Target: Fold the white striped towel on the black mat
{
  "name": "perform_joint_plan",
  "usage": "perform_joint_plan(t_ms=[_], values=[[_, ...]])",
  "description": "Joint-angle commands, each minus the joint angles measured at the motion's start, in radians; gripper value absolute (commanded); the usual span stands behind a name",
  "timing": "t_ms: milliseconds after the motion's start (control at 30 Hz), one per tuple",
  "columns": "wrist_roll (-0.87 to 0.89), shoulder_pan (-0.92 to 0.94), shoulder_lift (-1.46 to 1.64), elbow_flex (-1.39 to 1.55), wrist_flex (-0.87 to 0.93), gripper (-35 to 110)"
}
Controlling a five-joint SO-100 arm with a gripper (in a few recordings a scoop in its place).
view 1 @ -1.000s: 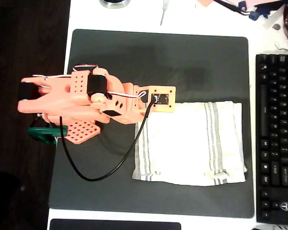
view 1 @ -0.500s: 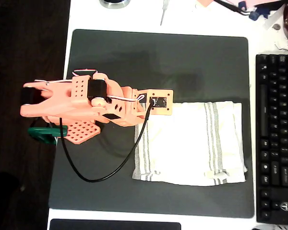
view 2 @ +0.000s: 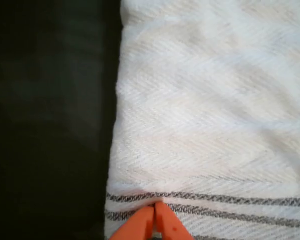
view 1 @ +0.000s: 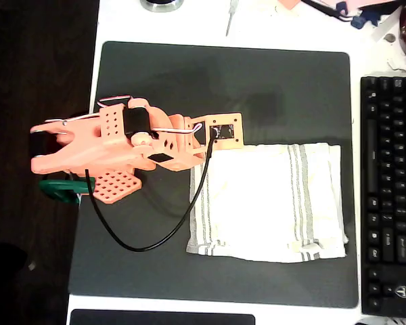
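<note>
The white striped towel [view 1: 271, 203] lies flat on the right half of the black mat [view 1: 223, 88], grey stripes near its left and right edges. My orange arm [view 1: 115, 145] reaches in from the left, and its wrist plate hangs over the towel's upper left corner, hiding the fingers from above. In the wrist view the gripper [view 2: 154, 206] is shut, fingertips pressed together at the grey stripes of the towel [view 2: 205, 115], close to its left edge. A small pucker of cloth sits right at the tips. The black mat [view 2: 45, 125] fills the left of that view.
A black keyboard [view 1: 391, 196] borders the mat on the right. A screwdriver [view 1: 231, 15] and small clutter lie on the white table behind the mat. A green clamp [view 1: 57, 191] holds the arm's base at the left. The black cable [view 1: 155, 233] loops over the mat.
The wrist plate has shifted slightly toward the far side of the mat and tilted. The towel looks unchanged.
</note>
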Motion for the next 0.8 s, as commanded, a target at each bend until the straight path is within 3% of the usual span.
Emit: perform_joint_plan(t_ms=[0, 767], values=[[-0.003, -0.005, 0.023, 0.021, 0.014, 0], [-0.006, 0.115, 0.023, 0.021, 0.014, 0]])
